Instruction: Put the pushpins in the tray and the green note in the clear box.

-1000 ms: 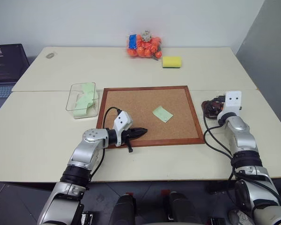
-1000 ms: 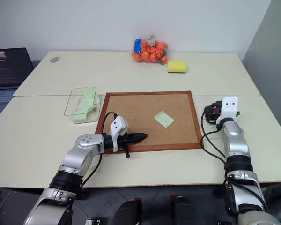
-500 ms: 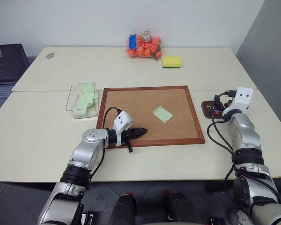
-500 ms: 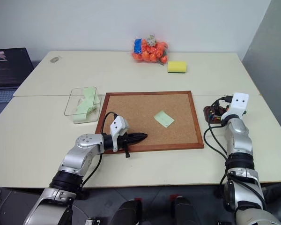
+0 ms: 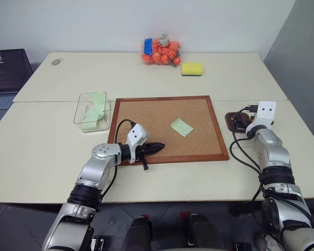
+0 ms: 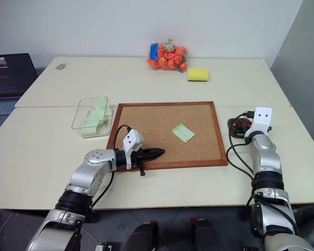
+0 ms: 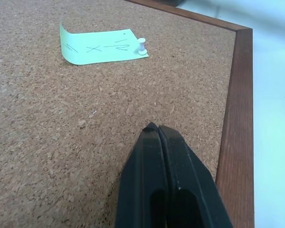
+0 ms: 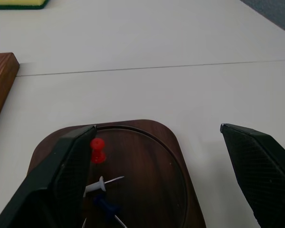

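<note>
Left wrist view showed you the green note (image 7: pixel 97 45), pinned by a white pushpin (image 7: pixel 142 47), straight ahead of the left gripper (image 7: pixel 157 130), fingers pressed together, empty; the right gripper (image 8: pixel 154 161) gaped wide over the tray (image 8: pixel 142 137).

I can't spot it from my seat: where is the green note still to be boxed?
The green note lies on the corkboard, right of its centre, held by a white pushpin.
</note>
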Controlling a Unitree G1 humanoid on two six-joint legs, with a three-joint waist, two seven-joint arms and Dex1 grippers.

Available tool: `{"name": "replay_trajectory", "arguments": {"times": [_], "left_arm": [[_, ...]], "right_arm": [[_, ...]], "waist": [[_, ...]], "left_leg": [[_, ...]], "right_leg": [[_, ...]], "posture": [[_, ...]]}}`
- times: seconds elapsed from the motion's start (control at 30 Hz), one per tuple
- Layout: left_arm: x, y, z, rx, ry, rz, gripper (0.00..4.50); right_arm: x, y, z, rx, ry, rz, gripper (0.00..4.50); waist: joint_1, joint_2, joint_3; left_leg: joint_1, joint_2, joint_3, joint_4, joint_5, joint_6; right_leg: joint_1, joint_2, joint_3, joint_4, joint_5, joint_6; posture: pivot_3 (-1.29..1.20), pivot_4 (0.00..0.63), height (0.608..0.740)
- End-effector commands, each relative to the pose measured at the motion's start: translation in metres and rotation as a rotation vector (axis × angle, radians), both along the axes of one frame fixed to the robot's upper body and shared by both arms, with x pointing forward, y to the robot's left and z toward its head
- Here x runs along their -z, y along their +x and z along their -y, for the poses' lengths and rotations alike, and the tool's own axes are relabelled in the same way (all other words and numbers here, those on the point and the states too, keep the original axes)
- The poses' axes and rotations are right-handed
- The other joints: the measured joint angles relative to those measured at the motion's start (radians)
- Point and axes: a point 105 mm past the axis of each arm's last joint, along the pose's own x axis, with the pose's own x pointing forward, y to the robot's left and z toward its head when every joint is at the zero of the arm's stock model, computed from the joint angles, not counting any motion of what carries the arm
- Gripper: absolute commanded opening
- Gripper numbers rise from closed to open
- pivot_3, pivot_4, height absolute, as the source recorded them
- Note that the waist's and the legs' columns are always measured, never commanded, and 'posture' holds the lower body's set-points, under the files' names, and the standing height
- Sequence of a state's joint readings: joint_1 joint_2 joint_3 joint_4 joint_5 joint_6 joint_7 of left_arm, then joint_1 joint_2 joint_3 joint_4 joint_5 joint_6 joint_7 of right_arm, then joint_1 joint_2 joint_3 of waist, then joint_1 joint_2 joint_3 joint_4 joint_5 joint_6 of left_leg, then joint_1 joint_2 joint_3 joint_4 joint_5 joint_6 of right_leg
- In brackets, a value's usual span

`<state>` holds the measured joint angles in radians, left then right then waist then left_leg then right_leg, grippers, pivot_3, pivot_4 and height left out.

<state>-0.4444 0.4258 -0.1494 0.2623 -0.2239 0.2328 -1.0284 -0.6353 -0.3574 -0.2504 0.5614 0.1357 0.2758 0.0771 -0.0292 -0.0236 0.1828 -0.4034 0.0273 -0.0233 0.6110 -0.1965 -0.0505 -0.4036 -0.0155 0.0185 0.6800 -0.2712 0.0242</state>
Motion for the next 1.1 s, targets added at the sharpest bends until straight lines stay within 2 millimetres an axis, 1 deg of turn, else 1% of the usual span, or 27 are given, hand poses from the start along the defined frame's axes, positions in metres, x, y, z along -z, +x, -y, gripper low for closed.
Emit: {"name": "replay_trajectory", "arguments": {"times": [0.03, 0.33, 0.47, 0.53, 0.57, 0.67, 0.77, 0.83, 0.87, 0.9, 1.0, 1.1], "left_arm": [[0.010, -0.004, 0.004, 0.013, 0.020, -0.033, 0.00], [0.010, -0.003, 0.005, 0.011, 0.018, -0.031, 0.00], [0.010, -0.003, 0.005, 0.011, 0.017, -0.032, 0.00], [0.010, -0.004, 0.006, 0.011, 0.017, -0.033, 0.00], [0.010, -0.004, 0.005, 0.011, 0.017, -0.033, 0.00], [0.010, -0.003, 0.005, 0.008, 0.017, -0.033, 0.00], [0.010, -0.003, 0.005, 0.007, 0.016, -0.033, 0.00], [0.011, -0.003, 0.005, 0.007, 0.016, -0.032, 0.00], [0.011, -0.003, 0.005, 0.007, 0.016, -0.032, 0.00], [0.011, -0.003, 0.005, 0.007, 0.015, -0.032, 0.00], [0.010, -0.002, 0.007, 0.008, 0.013, -0.032, 0.00], [0.010, -0.002, 0.007, 0.008, 0.013, -0.031, 0.00]], "right_arm": [[-0.014, 0.000, 0.007, 0.018, -0.030, 0.036, 4.43], [-0.018, 0.001, 0.008, 0.017, -0.034, 0.052, 4.43], [-0.033, 0.001, 0.003, -0.010, -0.051, 0.129, 4.43], [-0.038, 0.001, -0.004, -0.053, -0.054, 0.161, 4.43], [-0.042, -0.001, -0.018, -0.138, -0.050, 0.193, 4.43], [-0.049, -0.010, -0.051, -0.340, -0.030, 0.248, 4.43], [-0.053, -0.030, -0.092, -0.598, 0.007, 0.277, 4.43], [-0.053, -0.044, -0.113, -0.738, 0.017, 0.278, 4.43], [-0.052, -0.051, -0.123, -0.799, 0.017, 0.272, 4.43], [-0.051, -0.055, -0.128, -0.836, 0.016, 0.267, 4.43], [-0.039, -0.074, -0.156, -1.006, -0.019, 0.213, 4.43], [-0.029, -0.081, -0.167, -1.072, -0.040, 0.179, 4.43]], "waist": [[0.000, 0.000, 0.000], [0.000, 0.000, 0.000], [0.000, 0.000, 0.000], [0.000, 0.000, 0.000], [0.000, 0.000, 0.000], [0.000, 0.000, 0.000], [0.001, 0.000, 0.000], [0.001, 0.000, 0.000], [0.001, 0.000, 0.000], [0.001, 0.000, 0.000], [0.001, 0.000, 0.000], [0.002, 0.000, 0.000]], "left_leg": [[0.000, 0.000, 0.000, 0.000, 0.000, 0.000], [0.000, 0.000, 0.000, 0.000, 0.000, 0.000], [0.000, 0.000, 0.000, 0.000, 0.000, 0.000], [0.000, 0.000, 0.000, 0.000, 0.000, 0.000], [0.000, 0.000, 0.000, 0.000, 0.000, 0.000], [0.000, 0.000, 0.000, 0.000, 0.000, 0.000], [0.000, 0.000, 0.000, 0.000, 0.000, 0.000], [0.000, 0.000, -0.001, 0.000, 0.000, 0.000], [0.000, 0.000, -0.001, 0.000, 0.000, 0.000], [0.000, 0.000, -0.001, 0.000, 0.000, 0.000], [0.000, 0.000, -0.001, 0.000, 0.000, 0.000], [0.000, 0.000, -0.001, 0.000, 0.000, 0.000]], "right_leg": [[0.000, 0.000, 0.000, 0.000, 0.000, 0.000], [0.000, 0.000, 0.000, 0.000, 0.000, 0.000], [0.000, 0.000, 0.000, 0.000, 0.000, 0.000], [0.000, 0.000, 0.000, 0.000, 0.000, 0.000], [0.000, 0.000, 0.000, 0.000, 0.000, 0.000], [0.000, 0.000, 0.000, 0.000, 0.000, 0.000], [0.000, 0.001, 0.000, 0.000, 0.000, 0.000], [0.000, 0.001, -0.001, -0.001, 0.000, 0.000], [0.000, 0.000, 0.000, -0.001, 0.000, 0.000], [0.000, 0.000, -0.001, -0.001, 0.000, 0.000], [0.000, 0.000, -0.001, -0.001, 0.000, 0.000], [0.000, 0.000, -0.001, -0.001, 0.000, 0.000]], "posture": [[0.00, 0.150, 0.740], [0.00, 0.150, 0.740], [0.00, 0.150, 0.740], [0.00, 0.150, 0.740], [0.00, 0.150, 0.740], [0.00, 0.150, 0.740], [0.00, 0.150, 0.740], [0.00, 0.150, 0.740], [0.00, 0.150, 0.740], [0.00, 0.150, 0.740], [0.00, 0.150, 0.740], [0.00, 0.150, 0.740]]}}
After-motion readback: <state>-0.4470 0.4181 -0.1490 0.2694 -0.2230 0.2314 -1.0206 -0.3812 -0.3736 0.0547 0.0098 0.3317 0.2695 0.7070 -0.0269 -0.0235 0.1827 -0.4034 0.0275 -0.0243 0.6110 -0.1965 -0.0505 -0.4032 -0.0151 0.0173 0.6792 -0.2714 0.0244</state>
